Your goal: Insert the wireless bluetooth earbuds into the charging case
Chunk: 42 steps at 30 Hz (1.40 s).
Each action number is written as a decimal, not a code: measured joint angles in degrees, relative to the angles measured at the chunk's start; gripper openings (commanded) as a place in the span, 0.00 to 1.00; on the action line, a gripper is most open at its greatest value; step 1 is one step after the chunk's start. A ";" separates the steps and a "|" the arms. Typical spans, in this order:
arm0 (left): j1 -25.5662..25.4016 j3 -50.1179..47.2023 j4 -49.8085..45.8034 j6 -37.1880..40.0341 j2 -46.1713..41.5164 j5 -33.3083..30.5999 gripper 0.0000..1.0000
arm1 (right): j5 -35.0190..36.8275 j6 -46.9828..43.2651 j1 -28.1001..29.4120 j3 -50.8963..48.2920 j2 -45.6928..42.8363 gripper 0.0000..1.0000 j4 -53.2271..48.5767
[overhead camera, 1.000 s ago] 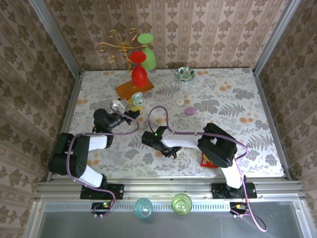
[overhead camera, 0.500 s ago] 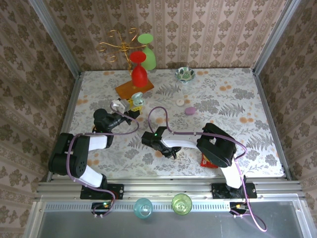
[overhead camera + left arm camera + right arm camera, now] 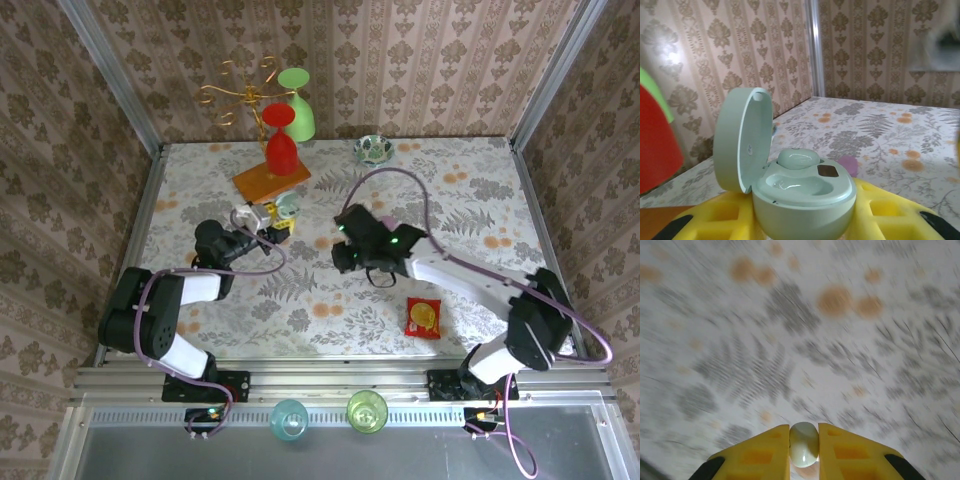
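My left gripper (image 3: 805, 222) is shut on an open mint-green charging case (image 3: 805, 197), held upright between the yellow fingers (image 3: 890, 212). The lid (image 3: 740, 137) stands open on the left. One mint earbud (image 3: 797, 158) sits in the far socket, and the near socket (image 3: 800, 182) is empty. From above, that gripper (image 3: 277, 216) and the case (image 3: 287, 206) sit left of centre. My right gripper (image 3: 804, 440) is shut on a pale mint-white earbud (image 3: 803, 444), above the blurred tablecloth. In the top view the right gripper (image 3: 345, 250) hangs mid-table, right of the case.
A lilac object (image 3: 849, 165) lies on the table behind the case. A red snack packet (image 3: 423, 317) lies near the front right. At the back stand a red glass (image 3: 281, 140), a green glass (image 3: 298, 100), a gold rack (image 3: 235, 92) and a patterned bowl (image 3: 373, 149).
My right arm has swung up and away from the near-centre of the table, now stretched out toward the middle with the earbud. The left gripper has shifted slightly right with the case.
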 measured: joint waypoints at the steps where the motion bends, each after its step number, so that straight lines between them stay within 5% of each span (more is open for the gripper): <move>1: -0.44 0.04 0.00 0.02 0.00 0.22 0.19 | -2.16 0.28 -1.09 -0.63 -1.05 0.16 2.89; 8: -3.87 2.40 0.02 -0.04 0.09 2.40 0.19 | -18.21 4.04 -6.45 -2.43 -2.67 0.14 23.37; 15: -6.82 4.98 0.07 -0.09 2.14 3.61 0.18 | -25.22 7.50 -7.39 -2.51 -2.51 0.14 32.63; 42: -8.52 5.73 -0.22 -1.14 2.43 3.50 0.19 | -23.91 7.69 -7.39 -2.56 0.94 0.15 33.73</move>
